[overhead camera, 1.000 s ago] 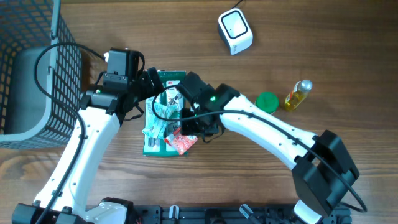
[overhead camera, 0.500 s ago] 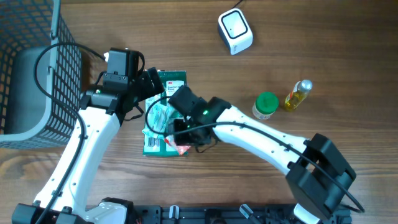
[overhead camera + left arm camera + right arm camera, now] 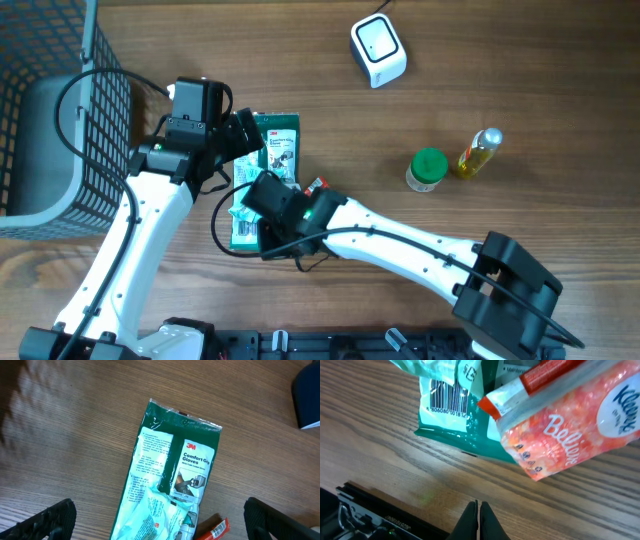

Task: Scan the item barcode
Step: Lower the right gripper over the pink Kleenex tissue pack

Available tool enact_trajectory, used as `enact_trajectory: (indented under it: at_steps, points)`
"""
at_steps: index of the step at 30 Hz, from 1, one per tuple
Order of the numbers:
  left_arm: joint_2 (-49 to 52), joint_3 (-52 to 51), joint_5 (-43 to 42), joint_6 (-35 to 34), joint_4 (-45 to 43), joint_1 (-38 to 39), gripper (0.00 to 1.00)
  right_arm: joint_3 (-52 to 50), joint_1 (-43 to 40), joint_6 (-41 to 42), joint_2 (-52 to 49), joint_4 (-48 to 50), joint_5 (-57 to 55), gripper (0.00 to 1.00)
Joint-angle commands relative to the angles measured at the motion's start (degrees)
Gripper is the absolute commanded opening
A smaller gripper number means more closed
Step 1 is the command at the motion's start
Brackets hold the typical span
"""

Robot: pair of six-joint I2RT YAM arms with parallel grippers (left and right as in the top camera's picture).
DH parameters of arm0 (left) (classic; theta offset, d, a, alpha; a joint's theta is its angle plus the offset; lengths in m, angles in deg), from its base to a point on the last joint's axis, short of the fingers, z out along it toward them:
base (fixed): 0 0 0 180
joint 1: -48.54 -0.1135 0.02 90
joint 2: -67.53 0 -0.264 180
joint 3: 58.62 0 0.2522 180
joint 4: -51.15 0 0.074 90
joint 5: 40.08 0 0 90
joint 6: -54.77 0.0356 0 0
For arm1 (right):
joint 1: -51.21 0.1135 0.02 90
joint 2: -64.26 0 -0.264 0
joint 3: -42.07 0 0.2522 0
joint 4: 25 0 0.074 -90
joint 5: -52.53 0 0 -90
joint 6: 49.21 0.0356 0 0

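The green glove pack [image 3: 175,475] lies flat beneath the left gripper's [image 3: 160,510] wide-spread jaws, its barcode [image 3: 447,397] face up just ahead of the right gripper [image 3: 479,510], whose fingers are pressed together on nothing. It rests on a brown wooden table [image 3: 500,80], the white scanner [image 3: 378,50] well beyond both grippers. Over the last second the right gripper slid across the pack and closed

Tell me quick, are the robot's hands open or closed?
Left hand: open, holding nothing.
Right hand: closed, holding nothing.
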Motion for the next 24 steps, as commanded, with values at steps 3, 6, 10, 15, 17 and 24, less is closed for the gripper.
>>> enact_trajectory:
  at_steps: [3, 6, 10, 15, 17, 24]
  points:
    - [-0.1, 0.1, 0.5, 0.5, -0.2, -0.2, 1.0, -0.3, 0.4, 1.9, 1.0, 0.4, -2.4, 0.04]
    - [-0.1, 0.1, 0.6, 0.5, -0.2, -0.2, 1.0, -1.5, 0.4, 1.9, 1.0, 1.7, -2.4, 0.04]
    - [-0.1, 0.1, 0.6, 0.5, -0.2, -0.2, 1.0, -4.8, 0.4, 0.2, 1.0, 7.2, -2.8, 0.04]
    - [-0.1, 0.1, 0.6, 0.5, -0.2, -0.2, 1.0, -5.8, 0.4, 0.0, 1.0, 8.9, -6.0, 0.05]
    - [-0.1, 0.1, 0.6, 0.5, -0.2, -0.2, 1.0, -7.3, 0.4, 0.0, 1.0, 11.0, -5.9, 0.04]
    - [-0.1, 0.1, 0.6, 0.5, -0.2, -0.2, 1.0, -8.3, 0.4, 0.1, 1.0, 12.5, -5.9, 0.04]
